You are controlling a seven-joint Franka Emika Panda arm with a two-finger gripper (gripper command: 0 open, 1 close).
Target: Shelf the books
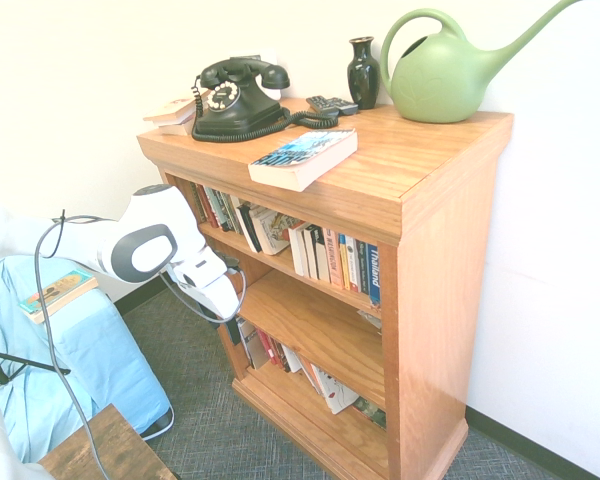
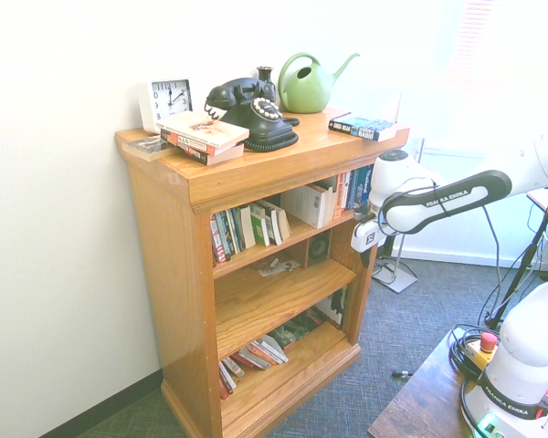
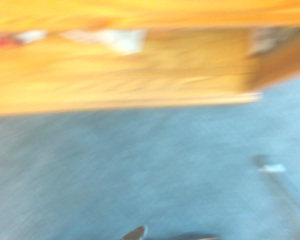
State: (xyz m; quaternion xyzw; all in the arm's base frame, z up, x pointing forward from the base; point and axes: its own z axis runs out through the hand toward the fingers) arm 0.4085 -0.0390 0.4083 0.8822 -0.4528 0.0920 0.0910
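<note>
Oak bookcase (image 1: 430,180), white arm reaching in beside it.
The book (image 1: 303,157) is lying flat on top, near the phone (image 1: 235,98); the gripper (image 1: 228,318) is hanging by the middle shelf (image 1: 315,330), its finger state impossible to tell.

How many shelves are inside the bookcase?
3. The top shelf holds a row of books, the middle shelf is mostly bare, and the bottom shelf holds leaning books.
</note>
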